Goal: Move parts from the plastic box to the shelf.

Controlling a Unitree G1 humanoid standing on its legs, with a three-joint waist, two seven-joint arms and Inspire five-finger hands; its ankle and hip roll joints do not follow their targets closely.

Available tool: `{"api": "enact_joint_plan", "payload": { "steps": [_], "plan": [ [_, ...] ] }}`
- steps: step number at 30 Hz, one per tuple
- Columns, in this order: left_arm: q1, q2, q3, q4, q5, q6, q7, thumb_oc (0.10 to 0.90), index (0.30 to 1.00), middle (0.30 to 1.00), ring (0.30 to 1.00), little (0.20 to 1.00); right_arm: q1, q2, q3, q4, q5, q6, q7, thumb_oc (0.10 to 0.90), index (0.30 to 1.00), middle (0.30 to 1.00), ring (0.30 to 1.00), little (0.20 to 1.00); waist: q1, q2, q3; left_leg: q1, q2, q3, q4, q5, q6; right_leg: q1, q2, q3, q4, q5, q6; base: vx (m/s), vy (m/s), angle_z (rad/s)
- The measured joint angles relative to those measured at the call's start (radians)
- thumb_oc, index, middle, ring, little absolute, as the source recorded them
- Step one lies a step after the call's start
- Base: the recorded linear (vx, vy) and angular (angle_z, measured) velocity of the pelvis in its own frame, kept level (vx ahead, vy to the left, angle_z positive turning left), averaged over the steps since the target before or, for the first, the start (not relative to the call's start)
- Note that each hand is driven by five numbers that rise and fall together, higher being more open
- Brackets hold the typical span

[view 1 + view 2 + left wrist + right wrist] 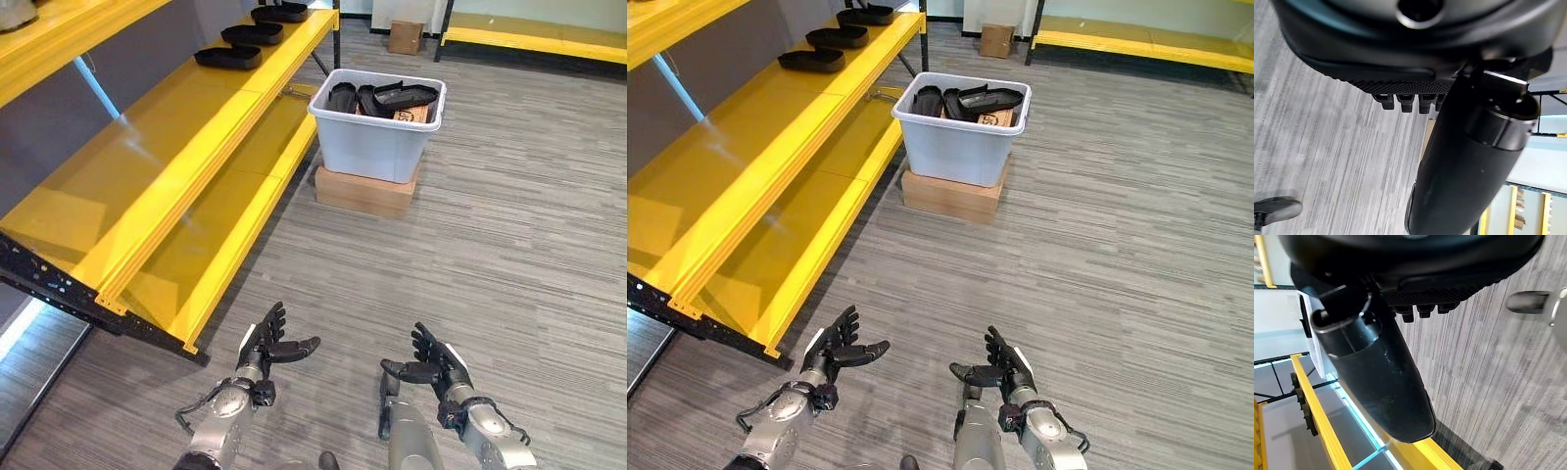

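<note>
A: Yellow shelf [186,147] runs along the robot's left. Three dark parts [228,57] sit in a row on its middle board at the far end, spaced apart, likely so each can be set down and let go cleanly.

B: And the rest?

A: Piled in the white plastic box [377,142], well ahead of the robot, close by the shelf's far end. The box stands on a flat cardboard carton [364,193], which raises it, probably to bring the rim nearer hand height.

B: Hands?

A: Left hand [266,345] and right hand [431,367] both low over the grey floor [509,245], palms facing each other, fingers spread and relaxed, thumbs pointing inward. Neither holds anything.

B: So which step?

A: My judgement: between loads. Both hands are well short of the box, so an approach comes before any grasp.
</note>
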Motion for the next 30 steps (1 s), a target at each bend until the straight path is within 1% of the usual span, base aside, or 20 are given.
{"api": "enact_joint_plan", "payload": {
  "steps": [2,4,5,6,7,8,9,11,12,13,14,15,16,18,20,21,22,26,29,30],
  "plan": [
    [0.003,-0.012,0.000,0.002,0.000,0.000,0.001,0.900,1.000,1.000,1.000,1.000,0.002,-0.009,0.000,0.004,0.000,0.003,0.001,0.900,1.000,1.000,1.000,1.000,-0.005,0.008,-0.001,0.033,0.027,-0.012,0.035,-0.033,-0.037,0.028,0.019,0.006,0.043,0.058,-0.022,0.26,-0.230,0.32],
    [0.006,-0.034,0.000,-0.002,0.000,-0.002,0.000,0.900,1.000,1.000,1.000,1.000,-0.012,-0.032,0.001,0.006,0.000,0.004,0.002,0.900,1.000,1.000,1.000,1.000,-0.011,0.044,-0.018,0.036,0.094,-0.008,0.086,-0.039,-0.075,0.029,0.079,-0.019,0.119,-0.003,-0.069,0.36,-0.387,0.09],
    [0.005,-0.035,0.000,0.000,0.000,-0.002,0.001,0.900,1.000,1.000,1.000,1.000,-0.026,-0.034,-0.001,0.010,0.000,0.006,0.001,0.900,1.000,1.000,1.000,1.000,-0.007,0.044,-0.018,0.016,0.128,-0.008,0.183,-0.038,-0.092,0.050,0.098,-0.017,0.122,-0.023,-0.078,0.20,-0.305,-0.23],
    [0.007,-0.039,0.003,0.003,-0.002,-0.002,0.002,0.900,1.000,1.000,1.000,1.000,-0.035,-0.038,-0.002,0.019,0.000,0.004,0.002,0.900,1.000,1.000,1.000,1.000,-0.002,0.044,-0.017,-0.018,0.158,-0.014,0.291,-0.009,-0.137,0.073,0.128,-0.029,0.134,-0.052,-0.101,0.28,-0.448,-0.23],
    [0.006,-0.044,0.004,0.003,-0.003,-0.003,0.002,0.900,1.000,1.000,1.000,1.000,-0.038,-0.041,-0.008,0.021,0.000,0.004,0.002,0.900,1.000,1.000,1.000,1.000,0.002,0.039,-0.019,-0.096,0.190,-0.028,0.457,0.048,-0.172,0.091,0.147,-0.029,0.138,-0.074,-0.128,0.13,-0.279,-0.50],
    [0.011,-0.053,0.003,0.006,-0.003,-0.005,0.002,0.900,1.000,1.000,1.000,1.000,-0.046,-0.052,-0.013,0.031,0.000,0.000,0.000,0.900,1.000,1.000,1.000,1.000,0.022,0.030,-0.025,-0.176,0.227,-0.068,0.643,0.195,-0.189,0.113,0.164,-0.009,0.143,-0.107,-0.148,0.20,-0.363,-0.53],
    [0.010,-0.054,0.000,0.006,-0.003,-0.004,0.001,0.900,1.000,1.000,1.000,1.000,-0.046,-0.059,-0.014,0.031,0.001,-0.005,-0.002,0.900,1.000,1.000,1.000,1.000,0.033,0.023,-0.027,-0.209,0.233,-0.085,0.719,0.300,-0.203,0.126,0.180,0.004,0.144,-0.123,-0.154,0.21,-0.296,-0.70],
    [0.012,-0.053,0.002,0.005,-0.003,-0.005,0.001,0.900,1.000,1.000,1.000,1.000,-0.048,-0.063,-0.015,0.034,0.001,-0.006,-0.006,0.900,1.000,1.000,1.000,1.000,0.040,-0.002,-0.029,-0.260,0.242,-0.082,0.794,0.321,-0.194,0.155,0.189,0.010,0.144,-0.145,-0.188,0.24,-0.188,-0.25],
    [0.006,-0.056,0.000,-0.002,-0.003,-0.006,-0.002,0.900,1.000,1.000,1.000,1.000,-0.046,-0.071,-0.019,0.042,0.001,-0.006,-0.019,0.900,1.000,1.000,1.000,1.000,0.043,-0.028,-0.025,-0.317,0.241,-0.064,0.789,0.257,-0.167,0.187,0.199,0.018,0.126,-0.147,-0.186,0.36,-0.100,-0.07],
    [0.016,-0.056,0.001,-0.010,-0.003,-0.006,-0.001,0.900,1.000,1.000,1.000,1.000,-0.050,-0.073,-0.019,0.044,0.000,-0.007,-0.025,0.900,1.000,1.000,1.000,1.000,0.056,-0.039,-0.022,-0.356,0.238,-0.036,0.725,0.234,-0.152,0.214,0.205,0.020,0.112,-0.150,-0.198,0.38,-0.028,-0.10],
    [0.028,-0.055,0.002,-0.013,-0.003,-0.005,0.000,0.900,1.000,1.000,1.000,1.000,-0.051,-0.071,-0.021,0.045,0.001,-0.009,-0.028,0.900,1.000,1.000,1.000,1.000,0.061,-0.041,-0.022,-0.381,0.233,-0.026,0.637,0.218,-0.139,0.239,0.220,0.037,0.087,-0.160,-0.199,0.41,0.012,-0.42],
    [0.046,-0.050,0.003,-0.019,-0.003,-0.006,0.001,0.900,1.000,1.000,1.000,1.000,-0.050,-0.068,-0.017,0.043,0.000,-0.010,-0.029,0.900,1.000,1.000,1.000,1.000,0.076,-0.040,-0.022,-0.371,0.230,-0.020,0.469,0.205,-0.131,0.269,0.236,0.048,0.064,-0.152,-0.195,0.31,0.061,-0.44],
    [0.058,-0.045,0.007,-0.019,-0.003,-0.004,0.002,0.900,1.000,1.000,1.000,1.000,-0.050,-0.064,-0.012,0.041,0.000,-0.010,-0.029,0.900,1.000,1.000,1.000,1.000,0.081,-0.037,-0.022,-0.358,0.231,-0.025,0.312,0.208,-0.133,0.293,0.248,0.048,0.045,-0.152,-0.194,0.21,0.039,-0.45],
    [0.067,-0.034,0.011,-0.017,-0.003,-0.005,0.003,0.900,1.000,1.000,1.000,1.000,-0.048,-0.059,-0.006,0.042,0.000,-0.012,-0.024,0.900,1.000,1.000,1.000,1.000,0.082,-0.030,-0.022,-0.369,0.255,-0.034,0.150,0.242,-0.144,0.323,0.274,0.051,0.018,-0.153,-0.190,0.21,0.047,-0.26],
    [0.072,-0.022,0.012,-0.014,-0.003,-0.005,0.003,0.900,1.000,1.000,1.000,1.000,-0.039,-0.059,0.005,0.044,-0.001,-0.011,-0.023,0.900,1.000,1.000,1.000,1.000,0.085,-0.017,-0.021,-0.346,0.285,-0.076,-0.051,0.310,-0.158,0.362,0.306,0.059,-0.015,-0.154,-0.187,0.48,0.102,-0.27],
    [0.071,-0.022,0.012,-0.013,-0.003,-0.004,0.003,0.900,1.000,1.000,1.000,1.000,-0.034,-0.059,0.007,0.047,-0.002,-0.011,-0.022,0.900,1.000,1.000,1.000,1.000,0.088,-0.010,-0.021,-0.346,0.299,-0.090,-0.097,0.337,-0.162,0.379,0.319,0.074,-0.027,-0.169,-0.175,0.37,0.076,-0.24],
    [0.071,-0.023,0.011,-0.012,-0.002,-0.005,0.003,0.900,1.000,1.000,1.000,1.000,-0.032,-0.060,0.007,0.048,-0.003,-0.011,-0.022,0.900,1.000,1.000,1.000,1.000,0.090,-0.006,-0.022,-0.338,0.306,-0.091,-0.114,0.348,-0.162,0.383,0.321,0.072,-0.028,-0.162,-0.186,0.23,0.064,-0.21],
    [0.071,-0.022,0.010,-0.015,-0.003,-0.005,0.002,0.900,1.000,1.000,1.000,1.000,-0.017,-0.062,0.006,0.047,-0.019,-0.010,-0.013,0.900,1.000,1.000,1.000,1.000,0.092,0.013,-0.022,-0.286,0.306,-0.050,-0.141,0.382,-0.144,0.395,0.322,0.112,-0.021,-0.195,-0.171,0.33,0.096,-0.25],
    [0.062,-0.023,0.003,-0.024,-0.002,-0.004,-0.001,0.900,1.000,1.000,1.000,1.000,0.000,-0.065,0.000,0.048,-0.019,-0.005,-0.009,0.900,1.000,1.000,1.000,1.000,0.088,0.027,-0.021,-0.220,0.270,-0.036,-0.149,0.389,-0.114,0.385,0.295,0.117,0.037,-0.260,-0.137,0.47,0.168,0.03],
    [0.055,-0.021,0.003,-0.022,-0.002,-0.003,0.001,0.900,1.000,1.000,1.000,1.000,0.005,-0.056,-0.002,0.043,-0.019,0.002,-0.009,0.900,1.000,1.000,1.000,1.000,0.092,0.001,-0.023,-0.213,0.233,-0.011,-0.132,0.375,-0.085,0.368,0.249,0.116,0.087,-0.301,-0.116,0.33,0.170,0.03]
  ]
}}
